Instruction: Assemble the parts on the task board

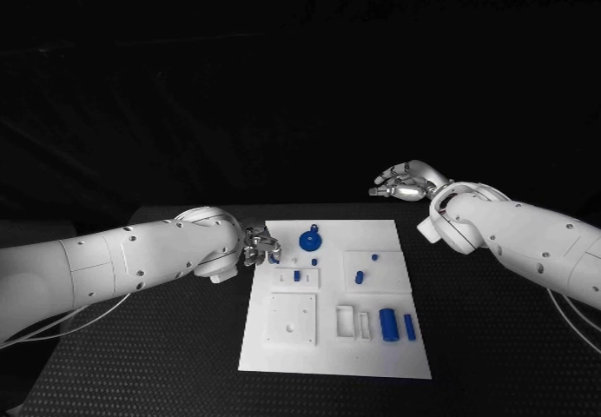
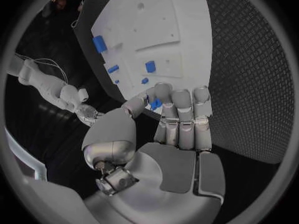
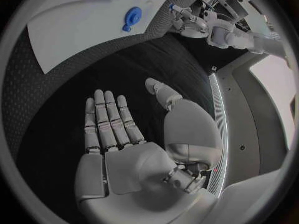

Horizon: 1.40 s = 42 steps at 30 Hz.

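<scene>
1. The task board (image 1: 336, 295), a white plate, lies in the lower middle of the head view, long axis running from the bottom of the frame upward.
2. The left hand (image 1: 260, 245) sits at the board's upper left edge. In the left wrist view its fingers (image 2: 182, 115) are held together and curl over the board's rim, with a small blue part (image 2: 155, 104) pinched between thumb and fingertips.
3. Just right of that hand in the head view stands a round blue part (image 1: 311, 238), near the board's top edge.
4. Two blue cylinders (image 1: 397, 325) lie side by side at the board's lower right, long axes pointing up the frame; smaller blue pegs (image 1: 359, 278) stand mid-board.
5. The right hand (image 1: 403, 183) hovers in the upper right of the head view, beyond the board's far right corner and well apart from it.
6. The right wrist view shows what the head view hides: that hand's palm (image 3: 134, 154) is flat, fingers stretched out, holding nothing, against black cloth (image 3: 74, 79).
</scene>
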Tool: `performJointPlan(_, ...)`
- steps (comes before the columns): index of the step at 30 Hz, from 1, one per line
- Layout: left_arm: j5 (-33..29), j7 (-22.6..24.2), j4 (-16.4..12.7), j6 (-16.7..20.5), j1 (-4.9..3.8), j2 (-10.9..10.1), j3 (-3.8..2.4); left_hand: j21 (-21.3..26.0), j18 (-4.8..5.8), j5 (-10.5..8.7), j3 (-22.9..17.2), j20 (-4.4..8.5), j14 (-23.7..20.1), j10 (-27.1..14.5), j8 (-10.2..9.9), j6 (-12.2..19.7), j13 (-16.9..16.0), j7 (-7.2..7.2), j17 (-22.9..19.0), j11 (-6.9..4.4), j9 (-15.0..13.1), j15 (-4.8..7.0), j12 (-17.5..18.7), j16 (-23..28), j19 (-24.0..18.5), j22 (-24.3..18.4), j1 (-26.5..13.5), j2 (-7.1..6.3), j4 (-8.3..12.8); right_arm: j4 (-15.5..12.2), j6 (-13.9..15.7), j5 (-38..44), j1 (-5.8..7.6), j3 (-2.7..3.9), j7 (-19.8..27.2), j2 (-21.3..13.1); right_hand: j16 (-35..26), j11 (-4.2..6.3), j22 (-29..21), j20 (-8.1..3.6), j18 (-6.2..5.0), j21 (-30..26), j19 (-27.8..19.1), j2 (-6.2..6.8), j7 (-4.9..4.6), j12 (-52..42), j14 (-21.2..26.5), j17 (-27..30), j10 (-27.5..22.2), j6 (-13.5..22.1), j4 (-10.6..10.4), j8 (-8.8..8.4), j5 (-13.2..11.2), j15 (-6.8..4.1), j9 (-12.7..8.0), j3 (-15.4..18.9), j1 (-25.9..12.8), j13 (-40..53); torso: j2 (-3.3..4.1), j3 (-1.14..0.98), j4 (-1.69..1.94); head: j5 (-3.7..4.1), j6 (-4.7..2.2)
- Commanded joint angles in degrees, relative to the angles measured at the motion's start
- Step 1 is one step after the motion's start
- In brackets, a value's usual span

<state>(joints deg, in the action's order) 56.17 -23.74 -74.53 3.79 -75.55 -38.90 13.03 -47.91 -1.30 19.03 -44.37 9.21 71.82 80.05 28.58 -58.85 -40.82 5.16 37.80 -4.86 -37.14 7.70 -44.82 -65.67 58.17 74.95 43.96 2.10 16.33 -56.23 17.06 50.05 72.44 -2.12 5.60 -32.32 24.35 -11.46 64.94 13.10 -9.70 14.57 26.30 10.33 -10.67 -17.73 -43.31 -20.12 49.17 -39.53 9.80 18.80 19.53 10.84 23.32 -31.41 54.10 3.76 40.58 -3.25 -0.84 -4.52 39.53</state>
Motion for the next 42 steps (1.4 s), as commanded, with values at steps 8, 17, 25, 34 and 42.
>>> performJointPlan(8,2.7,-0.7,-1.2,1.9,0.26,0.3,0.79,-1.7,-1.07,1.22,-1.8,4.15,1.2,1.4,2.4,-5.2,-1.4,-4.62,1.1,-0.76,0.6,0.44,-1.9,-1.9,0.9,1.3,-1.5,-0.02,-0.7,-0.2,0.1,-0.7,0.0,0.03,0.9,0.1,-0.6,-0.12,0.3,-0.15,0.66,-0.7,0.3,0.32,-2.96,1.4,-0.3,0.3,0.9,0.2,-0.4,0.22,0.6,0.14,-0.2,-0.3,0.6,0.0,0.11,0.03,-0.08,-0.1,0.37)
performJointPlan(17,5.1,-0.6,-1.3,2.1,1.23,1.5,0.79,-2.4,-1.15,1.83,-1.9,4.28,1.4,1.5,3.6,-5.3,-2.1,-4.82,1.5,-0.93,1.0,0.54,-2.8,-2.8,1.0,1.3,-1.8,-0.05,-0.6,-0.3,0.0,-0.5,0.0,0.03,0.8,0.2,-0.7,-0.15,0.5,-0.15,0.73,-1.0,0.2,0.44,-3.05,2.2,-0.4,0.5,1.3,0.3,-0.6,0.19,1.1,0.23,-0.3,-0.4,0.7,0.0,0.11,0.06,-0.14,-0.05,0.65)
performJointPlan(25,8.8,-0.4,-1.6,2.6,2.06,1.6,0.79,-2.6,-1.19,1.84,-2.1,4.32,1.4,1.4,3.8,-5.3,-2.2,-4.84,1.6,-0.96,1.1,0.58,-3.0,-2.9,1.0,1.3,-1.7,-0.14,-0.7,-0.3,0.0,-0.5,-0.01,0.03,0.8,0.2,-0.8,-0.16,0.7,-0.16,0.76,-1.2,0.2,0.47,-3.06,2.7,-0.5,0.6,1.5,0.3,-0.6,0.2,1.4,0.24,-0.3,-0.3,0.7,0.1,0.1,0.01,-0.1,0.0,0.8)
performJointPlan(34,11.3,-0.4,-2.1,3.1,2.74,1.4,0.79,-2.7,-1.21,1.76,-2.2,4.34,1.3,1.3,4.0,-5.2,-2.3,-4.86,1.6,-0.98,1.3,0.61,-3.1,-3.0,1.0,1.3,-1.5,-0.28,-0.9,-0.4,-0.1,-0.5,-0.01,0.03,0.7,0.0,-0.9,-0.17,0.8,-0.16,0.78,-1.3,0.2,0.52,-3.07,3.0,-0.5,0.7,1.6,0.4,-0.7,0.19,1.5,0.26,-0.3,-0.3,0.7,0.0,0.12,0.06,-0.05,0.04,1.08)
performJointPlan(42,14.0,0.2,-2.1,7.3,3.67,1.0,0.79,-2.9,-1.24,1.47,-2.4,4.37,1.3,1.2,4.2,-5.0,-2.3,-4.88,1.6,-1.02,1.5,0.65,-3.2,-3.1,1.0,1.2,-1.2,-0.46,-1.3,-0.6,-0.2,-0.5,-0.01,0.03,0.6,-0.1,-1.0,-0.18,0.8,-0.16,0.8,-1.3,0.2,0.52,-3.08,3.1,-0.5,0.7,1.6,0.4,-0.7,0.18,1.5,0.29,-0.3,-0.3,0.7,0.1,0.1,0.07,-0.02,0.06,1.16)
